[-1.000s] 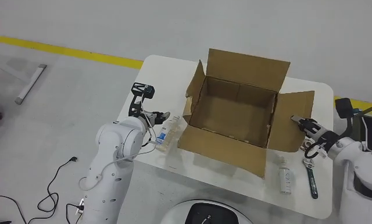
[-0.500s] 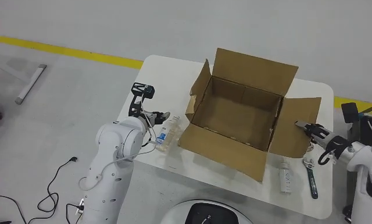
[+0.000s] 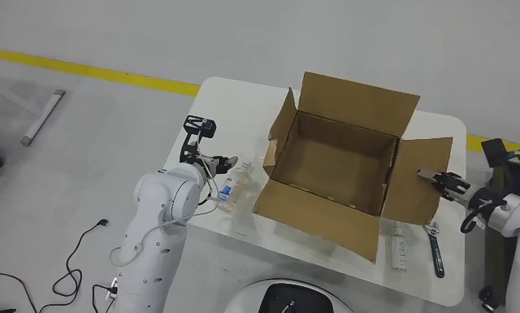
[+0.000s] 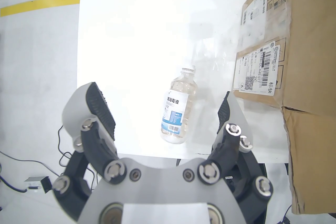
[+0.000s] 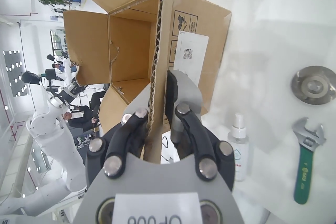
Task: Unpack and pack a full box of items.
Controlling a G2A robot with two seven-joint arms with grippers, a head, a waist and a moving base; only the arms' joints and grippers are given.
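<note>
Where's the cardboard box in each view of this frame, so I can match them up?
Top view: the box sits open on the table, flaps spread.
Left wrist view: the box shows its labelled outer wall beside the lying bottle, beyond the open left gripper.
Right wrist view: the right gripper is shut on a flap of the box, the open inside beyond.
Shared landmark: the white table.

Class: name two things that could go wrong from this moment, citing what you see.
1. The right gripper clamps one cardboard flap; a hard pull may tear it or drag the box into the spray bottle and wrench beside it.
2. The clear bottle lies near the table edge under the open left gripper; a nudge could roll it off.
</note>
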